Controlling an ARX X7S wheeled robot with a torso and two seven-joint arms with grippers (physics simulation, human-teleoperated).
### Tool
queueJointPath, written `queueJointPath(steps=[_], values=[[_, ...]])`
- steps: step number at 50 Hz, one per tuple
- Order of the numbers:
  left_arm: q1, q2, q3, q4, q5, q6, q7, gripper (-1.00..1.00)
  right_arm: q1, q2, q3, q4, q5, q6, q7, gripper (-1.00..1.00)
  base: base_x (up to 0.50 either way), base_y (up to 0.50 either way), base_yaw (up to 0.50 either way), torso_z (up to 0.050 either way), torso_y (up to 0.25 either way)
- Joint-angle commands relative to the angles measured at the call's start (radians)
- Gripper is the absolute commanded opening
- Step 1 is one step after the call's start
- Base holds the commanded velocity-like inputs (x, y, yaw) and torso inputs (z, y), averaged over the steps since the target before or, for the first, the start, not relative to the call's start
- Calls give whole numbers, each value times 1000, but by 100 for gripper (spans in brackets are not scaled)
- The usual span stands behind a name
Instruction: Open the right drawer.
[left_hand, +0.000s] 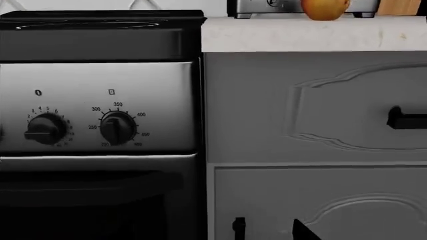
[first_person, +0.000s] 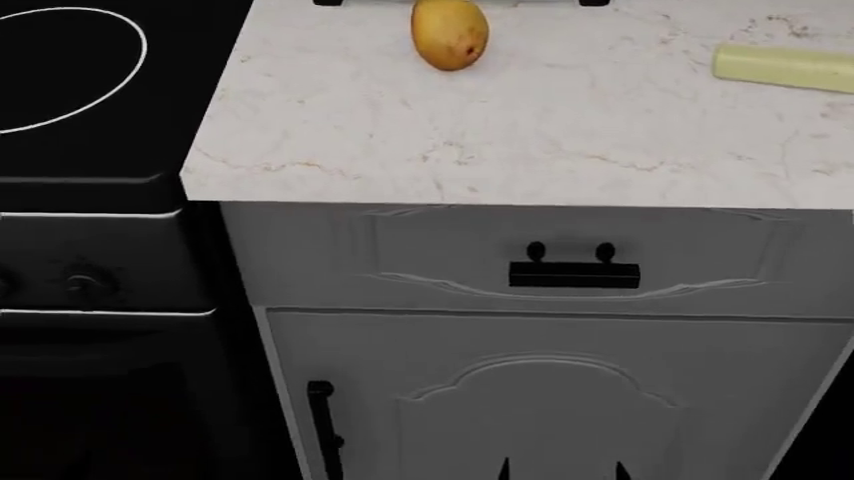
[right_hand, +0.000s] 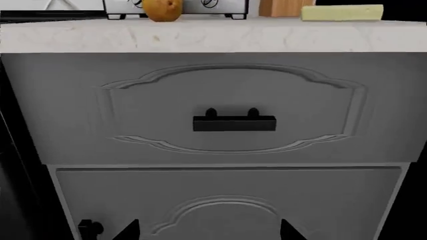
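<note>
the right drawer (right_hand: 233, 107) was light grey with a curved raised moulding on its front, and its bar handle (right_hand: 234, 123) was black. the cabinet door (first_person: 547, 400) below was the same grey, with an arched panel and a black vertical handle (first_person: 322, 430). the tabletop (first_person: 534, 130) was white marble with faint tan veins. the mango (first_person: 450, 33) on it was yellow-orange with a reddish spot, the stick of butter (first_person: 785, 67) pale yellow. the stove (left_hand: 100, 105) had a silver panel, black knobs (left_hand: 118, 128) and black numerals.
</note>
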Motion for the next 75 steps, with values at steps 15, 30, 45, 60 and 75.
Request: queueJointPath(steps=[15, 30, 45, 60, 75], values=[[-4, -14, 18, -8, -8, 6, -14, 100, 2, 14, -17, -2, 10, -3, 17, 100, -1, 0, 0, 1, -250], [2, -17, 26, 17, -19, 33, -16, 100, 3, 21, -24, -5, 18, -1, 27, 100, -1, 0, 0, 1, -147], [6, -22, 32, 34, -46, 47, -10, 100, 3, 26, -29, -6, 32, -8, 33, 100, 0, 0, 0, 0, 0], [6, -33, 41, 32, -48, 62, -13, 100, -1, 36, -39, -11, 46, -34, 24, 100, 181, 0, 0, 0, 0], [5, -38, 48, 29, -51, 71, -20, 100, 0, 42, -47, -12, 49, -32, 33, 100, 315, 0, 0, 0, 0]])
